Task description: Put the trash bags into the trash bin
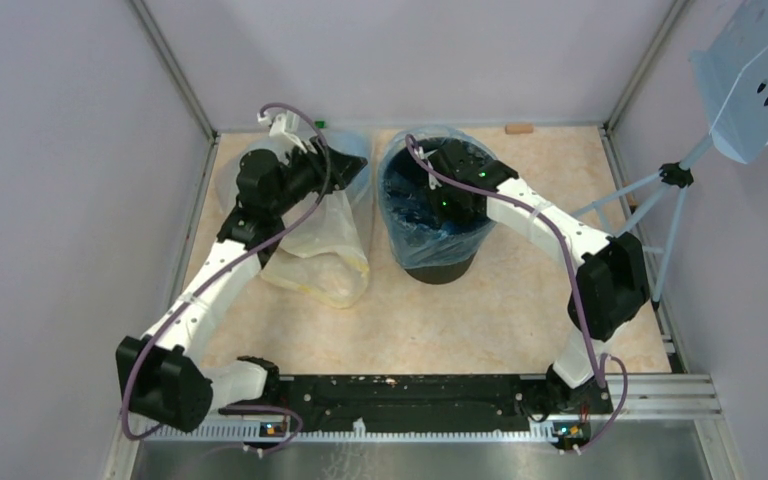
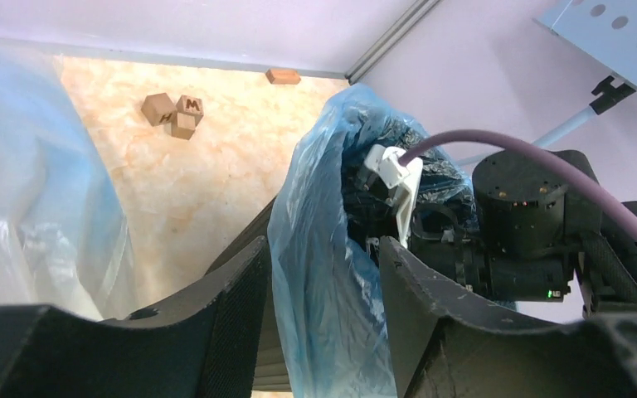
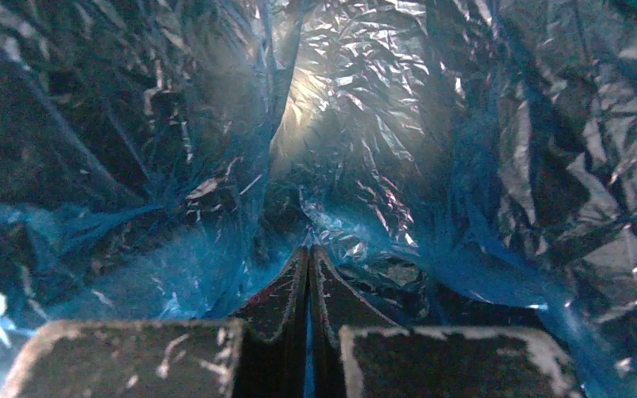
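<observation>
The black ribbed trash bin point(image 1: 448, 268) stands mid-table, lined with the blue trash bag point(image 1: 415, 245), whose edge drapes over the rim. My left gripper point(image 1: 355, 165) is at the bin's left rim. In the left wrist view it point(image 2: 323, 269) is open, with a hanging fold of the blue bag point(image 2: 323, 249) ahead of the jaws, not pinched. My right gripper point(image 1: 442, 200) reaches down inside the bin. In the right wrist view it point(image 3: 308, 249) is shut, its tips against the crinkled blue film point(image 3: 357, 124) partway down.
A large clear yellowish bag point(image 1: 320, 250) lies left of the bin under my left arm. Small wooden blocks point(image 2: 174, 114) and a brown block point(image 1: 519, 128) sit by the back wall. A light blue perforated tray on a stand point(image 1: 760, 70) is at the right.
</observation>
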Available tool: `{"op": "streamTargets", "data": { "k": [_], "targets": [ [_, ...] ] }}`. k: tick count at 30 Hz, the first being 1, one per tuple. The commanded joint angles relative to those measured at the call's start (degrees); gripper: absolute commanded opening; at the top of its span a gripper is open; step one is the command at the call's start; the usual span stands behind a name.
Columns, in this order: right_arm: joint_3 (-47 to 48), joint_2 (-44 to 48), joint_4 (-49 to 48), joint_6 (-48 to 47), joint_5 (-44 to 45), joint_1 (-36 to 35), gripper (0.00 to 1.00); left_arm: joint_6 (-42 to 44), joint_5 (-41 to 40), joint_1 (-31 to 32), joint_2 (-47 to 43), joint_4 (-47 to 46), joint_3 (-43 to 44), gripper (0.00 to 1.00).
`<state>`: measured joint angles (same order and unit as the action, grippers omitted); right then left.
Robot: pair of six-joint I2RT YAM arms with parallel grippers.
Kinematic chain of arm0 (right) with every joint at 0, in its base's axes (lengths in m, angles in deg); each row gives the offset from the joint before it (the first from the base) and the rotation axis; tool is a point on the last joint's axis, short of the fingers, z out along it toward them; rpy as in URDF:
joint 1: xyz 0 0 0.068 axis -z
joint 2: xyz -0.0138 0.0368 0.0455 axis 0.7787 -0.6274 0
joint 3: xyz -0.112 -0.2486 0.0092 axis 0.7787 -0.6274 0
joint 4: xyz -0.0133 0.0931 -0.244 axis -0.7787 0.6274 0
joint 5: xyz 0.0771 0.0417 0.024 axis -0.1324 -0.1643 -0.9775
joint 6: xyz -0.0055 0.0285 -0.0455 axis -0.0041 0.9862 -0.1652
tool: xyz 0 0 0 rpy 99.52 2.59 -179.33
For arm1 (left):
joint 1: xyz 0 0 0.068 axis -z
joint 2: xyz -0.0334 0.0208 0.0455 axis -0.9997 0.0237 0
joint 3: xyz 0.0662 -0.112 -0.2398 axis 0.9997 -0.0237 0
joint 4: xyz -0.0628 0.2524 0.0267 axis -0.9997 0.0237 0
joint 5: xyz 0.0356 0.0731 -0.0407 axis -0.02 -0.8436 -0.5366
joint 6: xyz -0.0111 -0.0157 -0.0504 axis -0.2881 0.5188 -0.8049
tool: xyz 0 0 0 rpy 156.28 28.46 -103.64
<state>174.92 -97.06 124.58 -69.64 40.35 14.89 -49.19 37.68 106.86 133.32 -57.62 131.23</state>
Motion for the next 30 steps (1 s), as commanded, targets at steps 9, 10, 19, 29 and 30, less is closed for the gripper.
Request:
{"op": "streamTargets", "data": {
  "k": [9, 10, 19, 29, 30],
  "targets": [
    [-0.3, 2.6, -0.5, -0.2, 0.0, -0.5, 0.00, 10.6, 25.6, -1.8, 20.1, -1.7, 20.7, 0.76],
    [-0.3, 2.7, -0.6, -0.2, 0.0, -0.5, 0.00, 12.0, 25.4, -1.8, 21.9, -0.3, 22.5, 0.77],
    [-0.1, 2.4, -0.6, -0.5, 0.0, -0.4, 0.00, 8.0, 31.0, -1.9, 33.7, -1.1, 30.7, 0.62],
    [-0.4, 2.4, -0.4, -1.5, -0.6, -0.5, 0.00, 1.4, 34.0, -2.5, 38.2, -7.9, 32.0, 0.16],
    [-0.5, 2.4, -0.3, -1.7, -0.8, -0.4, 0.00, 0.3, 34.4, -2.7, 38.3, -9.2, 31.6, 0.14]
  ]
}}
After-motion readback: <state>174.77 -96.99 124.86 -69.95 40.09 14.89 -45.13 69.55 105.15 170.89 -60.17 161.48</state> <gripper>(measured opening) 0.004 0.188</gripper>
